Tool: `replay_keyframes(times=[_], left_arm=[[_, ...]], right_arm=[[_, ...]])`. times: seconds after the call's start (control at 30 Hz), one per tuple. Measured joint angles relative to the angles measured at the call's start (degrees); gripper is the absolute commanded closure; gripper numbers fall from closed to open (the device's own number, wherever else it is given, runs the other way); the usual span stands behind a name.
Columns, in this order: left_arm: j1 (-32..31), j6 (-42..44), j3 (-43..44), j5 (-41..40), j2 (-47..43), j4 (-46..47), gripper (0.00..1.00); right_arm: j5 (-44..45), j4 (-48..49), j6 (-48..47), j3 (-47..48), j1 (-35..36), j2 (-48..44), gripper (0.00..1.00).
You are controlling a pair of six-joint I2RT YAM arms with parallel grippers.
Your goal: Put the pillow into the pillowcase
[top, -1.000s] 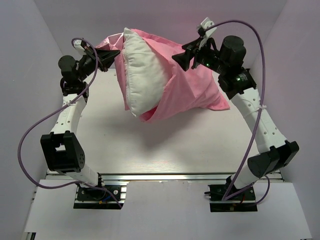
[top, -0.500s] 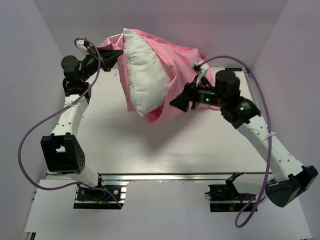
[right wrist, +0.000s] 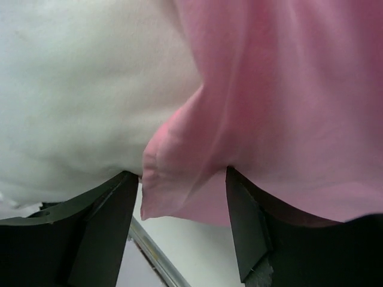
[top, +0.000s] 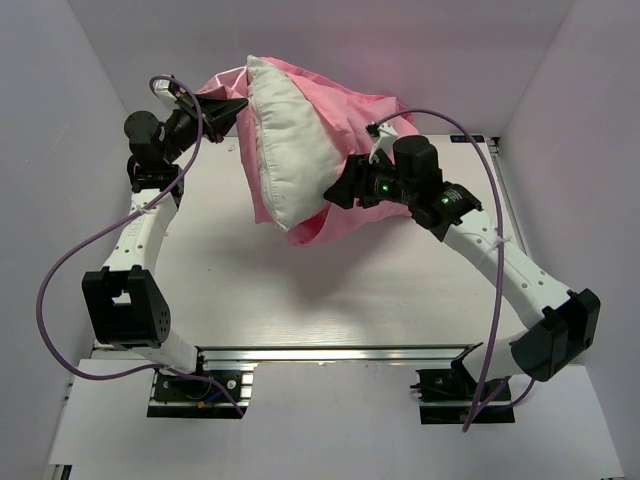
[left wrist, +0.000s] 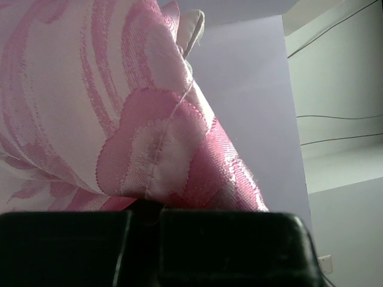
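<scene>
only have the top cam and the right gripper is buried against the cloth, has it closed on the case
observer: no. The right wrist cam shows the right gripper open, with a loose fold of the case hanging between its fingers, not pinched.
operator: whats beside that fold
observer: the pillow bulges right next to it, above the finger on the image left of that view.
operator: and the left grip
observer: the left wrist cam shows the left gripper shut on a stitched, rose-patterned edge of the case.
</scene>
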Motion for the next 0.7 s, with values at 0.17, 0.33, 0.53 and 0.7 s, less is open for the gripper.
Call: replay_keyframes(times=[0.17, 0.33, 0.53, 0.7], left_arm=[[0.0, 0.0, 0.0, -0.15, 0.0, 0.0, 1.0], [0.0, 0.02, 2.05, -0.42, 1.01, -0.09, 1.0], [0.0, -0.09, 9.51, -0.81, 4.96, -0.04, 1.0], [0.0, -0.35, 22.34, -1.07, 11.08, -1.68, 1.0]], right_arm=[[1.18, 0.37, -0.76, 1.29, 0.02, 1.11, 0.76], [0.42, 1.09, -2.97, 1.77, 0.04, -1.66, 1.0], [-0.26, 3.1, -4.17, 2.16, -0.13, -7.52, 1.0], [-3.04, 6.01, -4.15, 7.48, 0.11, -5.6, 1.0]])
